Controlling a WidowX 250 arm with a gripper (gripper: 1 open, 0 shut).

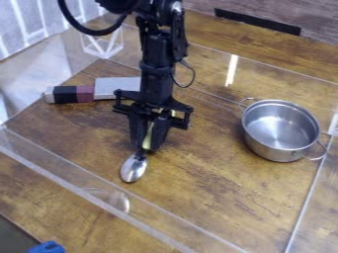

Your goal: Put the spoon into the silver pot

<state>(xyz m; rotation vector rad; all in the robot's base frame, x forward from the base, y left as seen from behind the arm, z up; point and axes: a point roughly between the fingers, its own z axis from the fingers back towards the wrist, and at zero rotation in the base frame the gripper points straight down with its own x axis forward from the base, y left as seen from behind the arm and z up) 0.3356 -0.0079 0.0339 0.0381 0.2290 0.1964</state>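
The spoon (136,168) lies on the wooden table, its shiny bowl toward the front and its pale yellow-green handle running up between the fingers of my gripper (148,141). The black gripper points straight down and is shut on the handle; whether the spoon's bowl still touches the wood I cannot tell. The silver pot (280,130) stands empty at the right, well apart from the gripper, with a loop handle on its near right side.
A flat block (74,94) with a dark and a pale end lies at the left behind the arm. Clear acrylic walls (79,168) fence the table, one running along the front left.
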